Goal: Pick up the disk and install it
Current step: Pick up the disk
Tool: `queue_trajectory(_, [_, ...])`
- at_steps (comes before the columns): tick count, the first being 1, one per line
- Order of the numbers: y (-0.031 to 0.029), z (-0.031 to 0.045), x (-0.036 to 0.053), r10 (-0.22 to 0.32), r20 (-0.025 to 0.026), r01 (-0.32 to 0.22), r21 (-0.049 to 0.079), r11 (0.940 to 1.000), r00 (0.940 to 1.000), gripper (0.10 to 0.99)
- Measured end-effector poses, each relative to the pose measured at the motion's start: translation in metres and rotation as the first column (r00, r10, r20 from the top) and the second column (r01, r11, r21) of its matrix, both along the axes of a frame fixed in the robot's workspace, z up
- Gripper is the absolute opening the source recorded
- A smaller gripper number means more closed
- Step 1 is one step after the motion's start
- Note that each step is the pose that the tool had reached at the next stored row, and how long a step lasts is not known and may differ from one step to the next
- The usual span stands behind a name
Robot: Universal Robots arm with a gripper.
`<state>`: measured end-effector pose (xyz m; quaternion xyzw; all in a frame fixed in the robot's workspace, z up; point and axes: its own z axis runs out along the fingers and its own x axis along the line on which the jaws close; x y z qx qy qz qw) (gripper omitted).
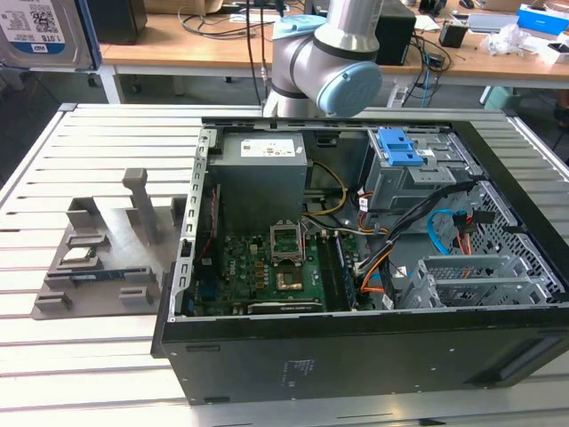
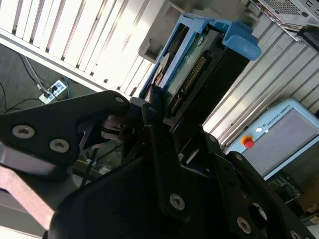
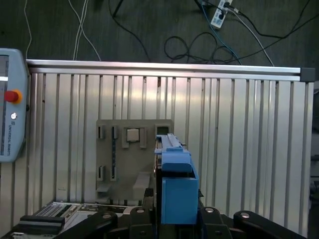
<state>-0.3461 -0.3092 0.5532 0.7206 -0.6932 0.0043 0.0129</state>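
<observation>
The pincer (image 2: 183, 102) is clamped on the disk (image 2: 192, 62), its black fingers (image 2: 155, 99) pressed against the flat sides. The disk stands on edge between them, with its connector row and bright blue carrier frame pointing away from the wrist. In the first wrist view the disk (image 3: 175, 184) rises out of the pincer (image 3: 174, 221), held in the air above the slatted metal counter (image 3: 249, 149). Beyond it on the slats lies a grey fixture tray (image 3: 127, 159), and a teach pendant (image 3: 10, 114) rests at the counter's edge. In the exterior view the disk (image 1: 44, 34) appears in the upper corner on the exterior view's left, label side showing and clear of the counter (image 1: 53, 356). The robot arm (image 1: 329, 62) stands at the far side. An open computer case (image 1: 356, 356) lies on the counter at the exterior view's right. A blue latch (image 1: 398, 147) sits on its drive bay, and the fixture tray (image 1: 98, 258) is just beside the case on the left.
</observation>
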Motion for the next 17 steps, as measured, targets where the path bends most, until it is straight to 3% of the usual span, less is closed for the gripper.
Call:
queue_trajectory(2, [-0.0001, 0.0001, 0.0001, 0.000, -0.0001, 0.000, 0.018, 0.9998, 1.0000, 0.361])
queue_trajectory(7, [-0.0002, 0.0000, 0.0010, 0.000, -0.0001, 0.000, 0.018, 0.9998, 1.0000, 0.361])
queue_trajectory(10, [-0.0002, 0.0001, 0.0072, 0.000, -0.0001, 0.000, 0.018, 0.9998, 1.0000, 0.361])
queue_trajectory(17, [-0.0001, 0.0000, 0.0425, 0.000, -0.0001, 0.000, 0.018, 0.9998, 1.0000, 0.361])
